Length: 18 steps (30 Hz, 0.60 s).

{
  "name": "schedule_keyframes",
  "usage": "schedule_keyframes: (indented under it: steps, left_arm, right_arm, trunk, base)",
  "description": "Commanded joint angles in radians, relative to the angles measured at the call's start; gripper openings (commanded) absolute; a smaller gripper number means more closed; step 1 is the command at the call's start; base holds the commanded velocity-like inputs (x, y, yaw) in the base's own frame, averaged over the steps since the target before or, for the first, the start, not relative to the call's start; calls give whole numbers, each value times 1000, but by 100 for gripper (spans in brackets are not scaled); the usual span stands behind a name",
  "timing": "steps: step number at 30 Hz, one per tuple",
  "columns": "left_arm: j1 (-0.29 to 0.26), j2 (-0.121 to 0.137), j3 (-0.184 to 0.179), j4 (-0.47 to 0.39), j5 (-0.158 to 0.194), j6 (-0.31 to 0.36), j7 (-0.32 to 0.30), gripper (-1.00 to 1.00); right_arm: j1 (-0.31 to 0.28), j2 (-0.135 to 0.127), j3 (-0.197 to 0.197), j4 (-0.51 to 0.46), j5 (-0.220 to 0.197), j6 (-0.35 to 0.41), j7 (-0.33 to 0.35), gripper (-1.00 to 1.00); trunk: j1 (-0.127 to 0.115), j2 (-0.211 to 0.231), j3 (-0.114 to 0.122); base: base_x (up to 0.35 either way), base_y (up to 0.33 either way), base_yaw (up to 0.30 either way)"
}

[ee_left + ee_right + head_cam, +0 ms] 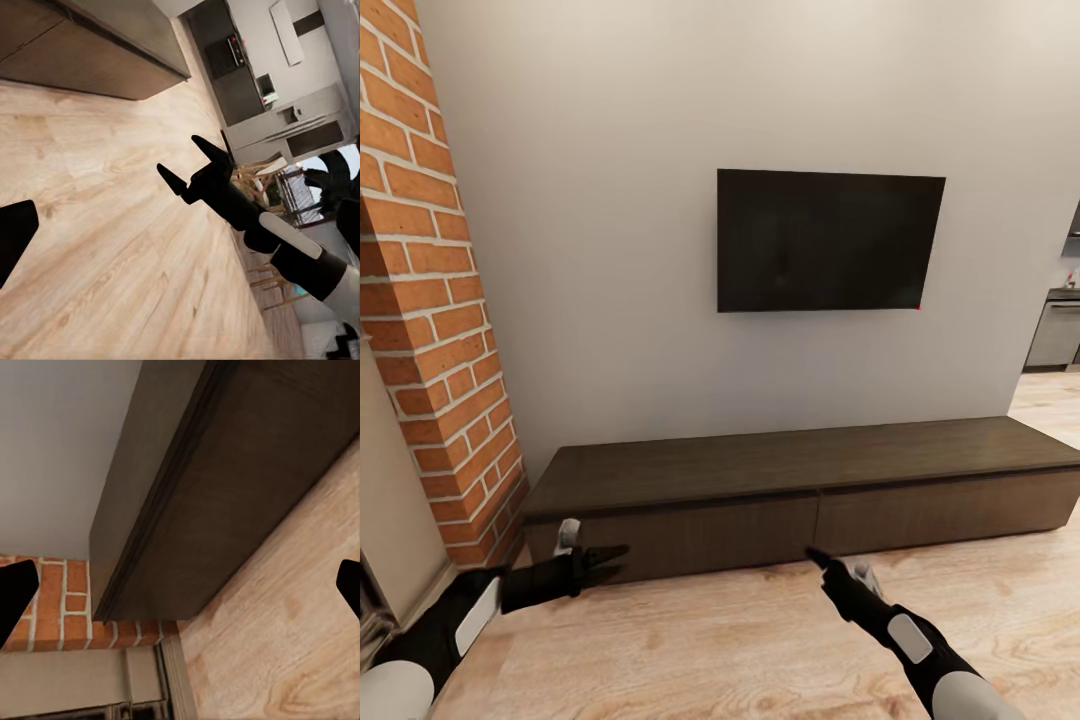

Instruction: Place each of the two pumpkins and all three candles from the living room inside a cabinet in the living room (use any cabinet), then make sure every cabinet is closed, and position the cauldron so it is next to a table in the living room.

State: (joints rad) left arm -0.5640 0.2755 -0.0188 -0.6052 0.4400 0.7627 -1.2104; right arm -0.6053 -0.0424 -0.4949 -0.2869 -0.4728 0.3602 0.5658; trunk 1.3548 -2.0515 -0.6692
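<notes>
You're facing a pale grey wall (610,200) with a brick column (435,300) at its left end, and the wood floor (710,650) runs out under you. The cabinet (800,490) sits flush against that wall, long and low, its long axis running left to right across your view, drawer fronts facing you. Both drawers read as closed, fronts flush. A dark television (830,240) hangs on the wall above it, well apart from the top.

Your left gripper (610,562) hovers over the floor just in front of the left drawer front, jaws spread a little and empty, pointing rightward along the cabinet. Your right gripper (820,556) hangs near the seam between the two drawers, its tip aimed up toward the fronts; in the left wrist view the right gripper's two fingers stand parted with nothing between them. In the right wrist view the cabinet's left end meets the brick.
</notes>
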Motion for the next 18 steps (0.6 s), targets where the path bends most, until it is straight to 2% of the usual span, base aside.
schedule_keyframes:
  steps: [1, 7, 11, 13, 18]
  left_arm:
    - [-1, 1, -3, -5, 5, 15, -27, 100]
    - [1, 1, -7, -21, 5, 29, -164, 100]
    - [1, 1, -7, -21, 6, 31, -215, 100]
    - [1, 2, -6, -23, 6, 37, -262, 100]
    - [1, 2, -5, -17, 7, 44, -284, 100]
  right_arm:
    - [-1, 0, -8, 0, -6, 10, 20, 100]
    - [-1, -1, -12, 1, -5, 39, 82, 100]
    - [-1, -2, -12, 0, -4, 55, 100, 100]
    - [-1, -2, -12, -1, -5, 61, 154, 100]
    - [1, -2, -14, -1, -7, 62, 238, 100]
  trunk:
    - [0, -1, -1]
    - [0, -1, -1]
    - [-8, 13, 5]
    - [-15, 27, 11]
    - [-35, 62, 27]
  base:
    - [0, 0, 0]
    - [0, 0, 0]
    - [0, 0, 0]
    - [0, 0, 0]
    - [0, 0, 0]
